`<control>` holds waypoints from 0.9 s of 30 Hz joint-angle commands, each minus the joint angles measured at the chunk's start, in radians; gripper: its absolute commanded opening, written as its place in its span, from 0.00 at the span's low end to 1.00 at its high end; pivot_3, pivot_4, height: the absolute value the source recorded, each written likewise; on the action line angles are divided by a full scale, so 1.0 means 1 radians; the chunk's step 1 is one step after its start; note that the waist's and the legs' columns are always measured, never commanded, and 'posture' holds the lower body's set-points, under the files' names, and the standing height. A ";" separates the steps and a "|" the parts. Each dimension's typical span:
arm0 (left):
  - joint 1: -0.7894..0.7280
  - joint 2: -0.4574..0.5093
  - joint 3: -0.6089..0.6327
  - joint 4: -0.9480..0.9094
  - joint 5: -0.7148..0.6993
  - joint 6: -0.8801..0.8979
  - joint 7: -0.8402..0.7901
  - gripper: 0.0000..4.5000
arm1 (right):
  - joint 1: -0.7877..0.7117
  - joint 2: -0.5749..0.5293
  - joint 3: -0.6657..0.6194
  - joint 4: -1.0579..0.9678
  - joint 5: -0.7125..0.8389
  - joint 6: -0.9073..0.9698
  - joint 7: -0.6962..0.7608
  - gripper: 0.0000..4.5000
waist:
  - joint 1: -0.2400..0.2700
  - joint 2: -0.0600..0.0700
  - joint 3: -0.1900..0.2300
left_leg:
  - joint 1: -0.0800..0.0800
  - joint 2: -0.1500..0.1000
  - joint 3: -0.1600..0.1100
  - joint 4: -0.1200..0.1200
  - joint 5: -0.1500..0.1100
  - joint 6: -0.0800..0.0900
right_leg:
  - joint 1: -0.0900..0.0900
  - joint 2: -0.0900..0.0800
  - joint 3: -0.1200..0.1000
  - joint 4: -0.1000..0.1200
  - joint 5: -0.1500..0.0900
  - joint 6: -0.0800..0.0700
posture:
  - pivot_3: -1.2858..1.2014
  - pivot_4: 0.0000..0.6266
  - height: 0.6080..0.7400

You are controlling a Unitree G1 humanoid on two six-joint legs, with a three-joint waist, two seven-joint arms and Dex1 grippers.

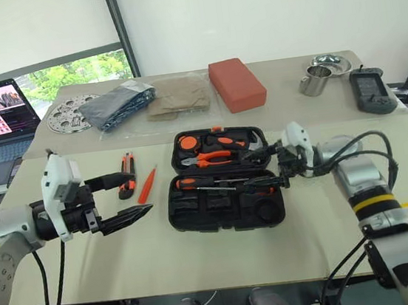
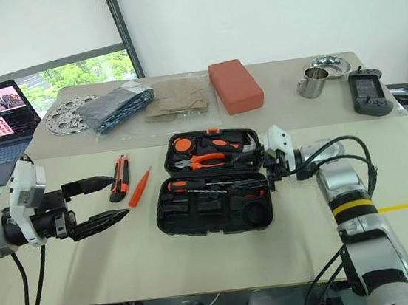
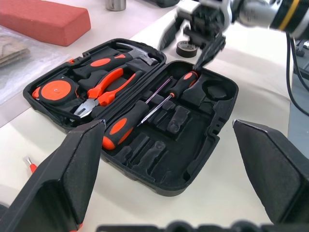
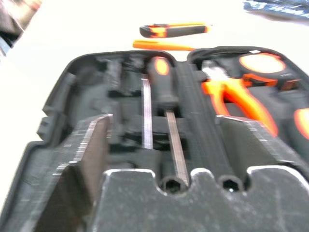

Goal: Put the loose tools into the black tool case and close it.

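You've got both screwdrivers [image 1: 215, 184] in the case [image 1: 225, 211], knife [image 1: 128, 185] and slim tool [image 1: 146, 186] left mid-left, both grippers [image 1: 120, 200] [image 1: 271, 168] released, empty.

You have the black tool case [image 2: 212, 189] lying open mid-table, hinge running across, far half holding orange-handled pliers [image 2: 212, 159], near half holding two screwdrivers [image 2: 208, 185] side by side. Your right gripper [image 2: 267, 173] sits at the case's right edge, fingers apart over the near half, nothing visibly held. Your left gripper [image 2: 109, 201] hovers near the table's left edge, jaws spread wide, empty. Utility knife [image 2: 121, 177] and slim orange tool [image 2: 140, 188] lie loose between left gripper and case. Red-orange block [image 2: 235, 85] sits toward the far edge.
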State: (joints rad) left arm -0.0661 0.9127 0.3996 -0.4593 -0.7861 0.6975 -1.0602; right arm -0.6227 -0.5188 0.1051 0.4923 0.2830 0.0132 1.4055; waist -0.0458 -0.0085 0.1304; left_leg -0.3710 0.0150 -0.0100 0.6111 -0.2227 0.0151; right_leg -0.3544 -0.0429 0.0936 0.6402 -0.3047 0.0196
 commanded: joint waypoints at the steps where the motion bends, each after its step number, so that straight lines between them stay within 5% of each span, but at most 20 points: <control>1: -0.013 0.024 0.010 -0.006 -0.011 -0.014 -0.012 1.00 | 0.005 0.016 -0.018 0.000 -0.004 -0.027 -0.036 0.52 | -0.001 0.000 0.000 | 0.000 0.000 0.000 0.000 0.000 0.000 | 0.000 0.000 0.000 0.000 0.000 0.000 | 0.52 0.24 1.00; 8: -0.003 0.048 0.001 0.001 0.007 -0.017 -0.033 1.00 | -0.008 0.040 0.016 0.069 -0.058 -0.061 -0.045 0.01 | -0.003 -0.001 0.001 | 0.001 0.000 0.004 0.000 0.000 0.000 | 0.000 0.002 0.000 0.000 0.000 0.000 | 0.52 0.24 1.00; 27: 0.025 0.037 -0.001 0.022 0.040 -0.043 -0.051 1.00 | -0.002 -0.028 0.144 0.157 -0.257 -0.148 -0.103 0.01 | 0.002 -0.006 -0.002 | 0.006 0.000 0.006 0.001 0.000 0.000 | 0.004 -0.001 0.000 0.000 0.000 0.000 | 0.52 0.24 1.00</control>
State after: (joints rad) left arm -0.0430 0.9490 0.3895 -0.4384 -0.7478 0.6785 -1.1068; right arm -0.6638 -0.5098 0.2113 0.6114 0.0983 -0.1466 1.3049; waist -0.0436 -0.0143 0.1285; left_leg -0.3653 0.0149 -0.0043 0.6118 -0.2224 0.0146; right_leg -0.3505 -0.0437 0.0937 0.6401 -0.3048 0.0196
